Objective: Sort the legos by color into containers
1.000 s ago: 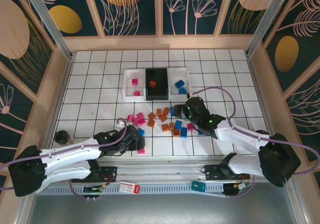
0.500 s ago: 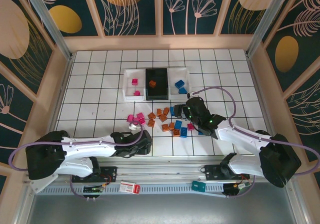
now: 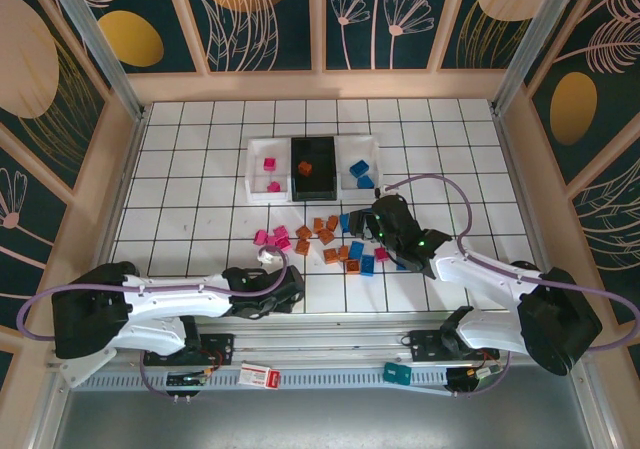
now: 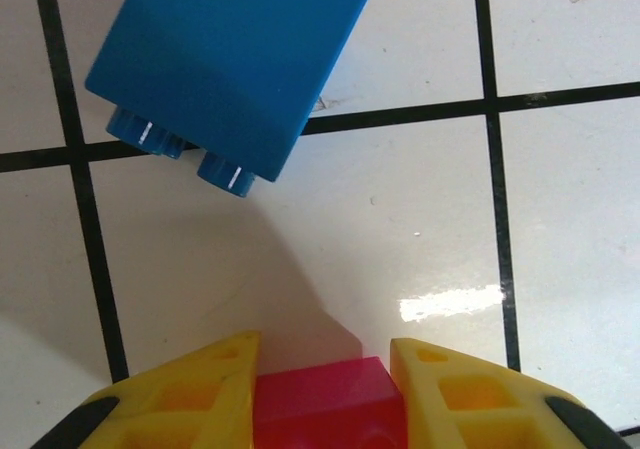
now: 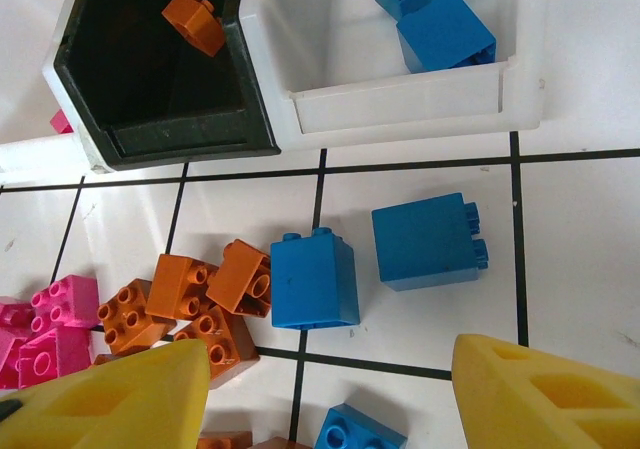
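Observation:
My left gripper (image 3: 284, 287) is low at the near edge of the tiles. In the left wrist view its yellow fingers (image 4: 200, 389) press both sides of a magenta brick (image 4: 325, 404), and a blue brick (image 4: 235, 64) lies just ahead. My right gripper (image 3: 376, 225) hovers open over the brick pile (image 3: 335, 241); two blue bricks (image 5: 314, 279) (image 5: 425, 241) lie ahead of its spread fingers (image 5: 130, 399). The trays stand in a row: left white (image 3: 256, 169) with pink bricks, black (image 5: 150, 134) with an orange brick (image 5: 195, 24), right white (image 5: 400, 104) with blue bricks (image 5: 445, 34).
Orange bricks (image 5: 185, 294) and pink bricks (image 5: 55, 314) lie left of the right gripper. A small dark round object (image 3: 124, 272) sits at the left edge of the floor. Wooden walls ring the tiled floor, with open tiles at far left and far right.
The left arm swung its gripper rightward along the near edge onto the pink brick there, which it now hides from above. The right arm has barely moved.

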